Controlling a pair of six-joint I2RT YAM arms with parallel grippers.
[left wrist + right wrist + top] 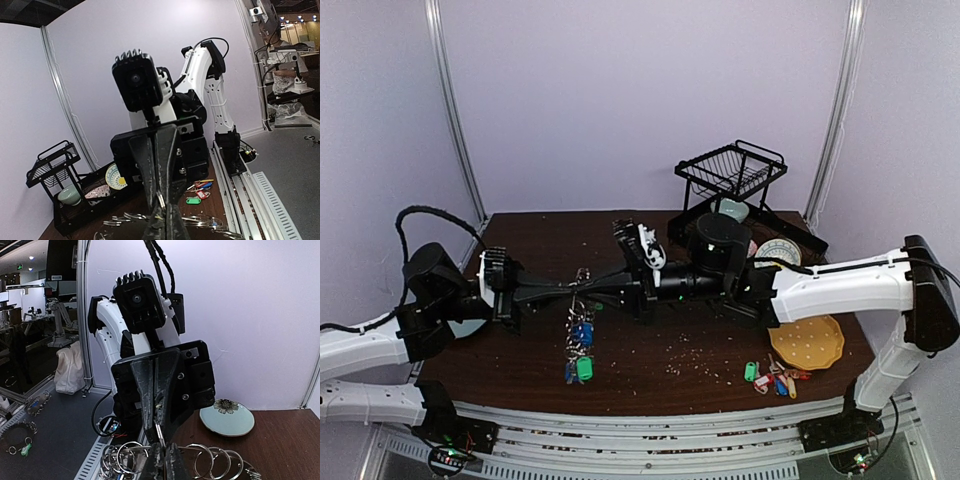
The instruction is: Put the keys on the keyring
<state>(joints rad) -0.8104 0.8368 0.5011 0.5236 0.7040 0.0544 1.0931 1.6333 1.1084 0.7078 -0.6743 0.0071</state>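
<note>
The keyring (582,283) hangs in the air between my two grippers above the dark table (660,365). Its small loops and blue and green tagged keys (580,345) dangle below it. My left gripper (572,287) reaches in from the left and is shut on the ring. My right gripper (596,287) reaches in from the right, tip to tip with the left, and is also shut on the ring. In the left wrist view my left gripper (165,219) pinches the wire among the loops (122,217). In the right wrist view my right gripper (165,452) does the same among its loops (212,460).
A small loose bunch of red, yellow, blue and green tagged keys (772,378) lies at the front right and also shows in the left wrist view (199,191). A yellow plate (807,342), a patterned plate (778,252) and a black rack (730,175) stand right. A pale plate (227,420) lies left.
</note>
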